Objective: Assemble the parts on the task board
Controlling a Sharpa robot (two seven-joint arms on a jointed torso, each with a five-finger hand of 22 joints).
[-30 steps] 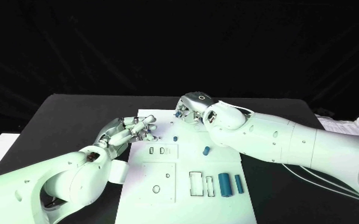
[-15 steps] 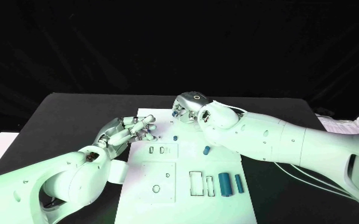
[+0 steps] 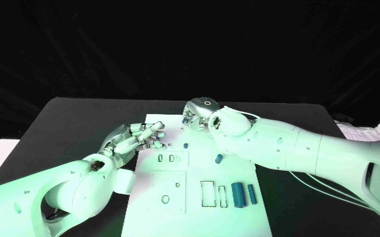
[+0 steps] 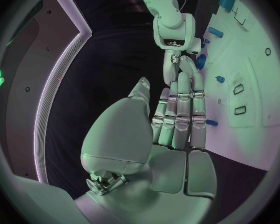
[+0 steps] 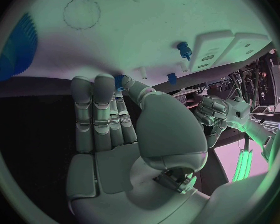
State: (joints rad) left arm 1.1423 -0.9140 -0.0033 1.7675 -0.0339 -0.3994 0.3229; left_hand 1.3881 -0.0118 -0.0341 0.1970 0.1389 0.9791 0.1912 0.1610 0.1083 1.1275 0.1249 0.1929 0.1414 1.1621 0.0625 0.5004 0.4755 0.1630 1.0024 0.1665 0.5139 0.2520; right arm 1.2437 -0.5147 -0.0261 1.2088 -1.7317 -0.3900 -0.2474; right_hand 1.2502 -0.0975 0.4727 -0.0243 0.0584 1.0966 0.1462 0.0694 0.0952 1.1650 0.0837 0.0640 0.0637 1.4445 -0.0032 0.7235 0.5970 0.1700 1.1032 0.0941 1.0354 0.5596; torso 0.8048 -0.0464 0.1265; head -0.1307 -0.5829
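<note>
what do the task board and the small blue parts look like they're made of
The task board looks like matte white plastic or painted plate: flat, even, no glare. The blue parts look like moulded plastic, uniformly coloured and smooth, though anodised metal can't be excluded.

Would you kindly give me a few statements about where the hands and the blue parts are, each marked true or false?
1. The right hand is at the far edge of the task board. True.
2. Two long blue parts lie side by side near the board's front right. True.
3. The left hand rests on those two long parts. False: it is at the board's far left corner.
4. The board lies on a white table. False: the table is black.
</note>
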